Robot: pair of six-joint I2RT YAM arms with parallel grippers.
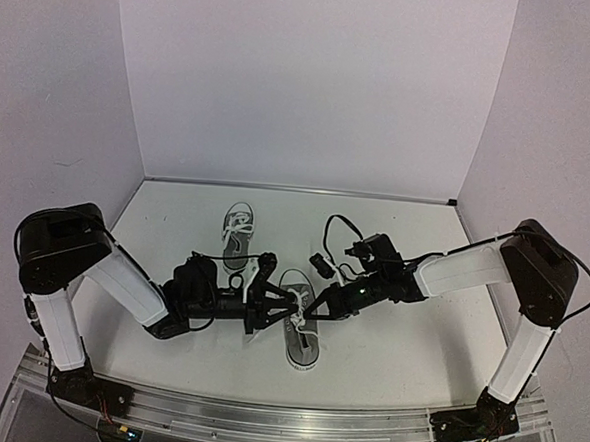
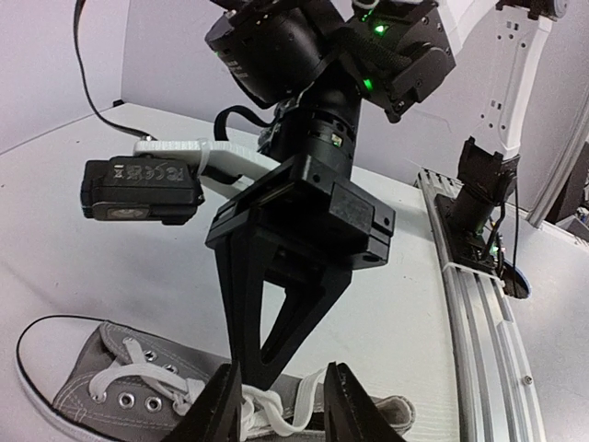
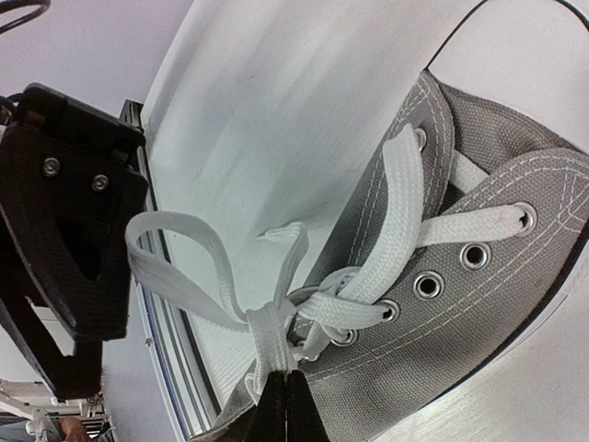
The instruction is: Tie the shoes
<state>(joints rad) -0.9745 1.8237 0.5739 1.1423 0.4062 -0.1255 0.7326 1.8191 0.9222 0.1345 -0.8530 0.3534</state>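
Shoe [image 1: 302,344] being worked on sits mid-desk [image 1: 397,362]. Its toe looks to point at 12 o'clock and its heel at 6, so the long axis runs straight away from the arm bases. The other shoe [image 1: 238,233] is off at 11, well apart. The right gripper [image 3: 283,405] reaches in from 3 o'clock, clamped on the lace [image 3: 405,184] right at the knot. The left gripper [image 2: 285,410] sits at 9 o'clock, jaws apart, nothing pinched as far as I can see. A loop [image 3: 179,284] pokes out toward 9, so the left arm's closer for grabbing it imo.
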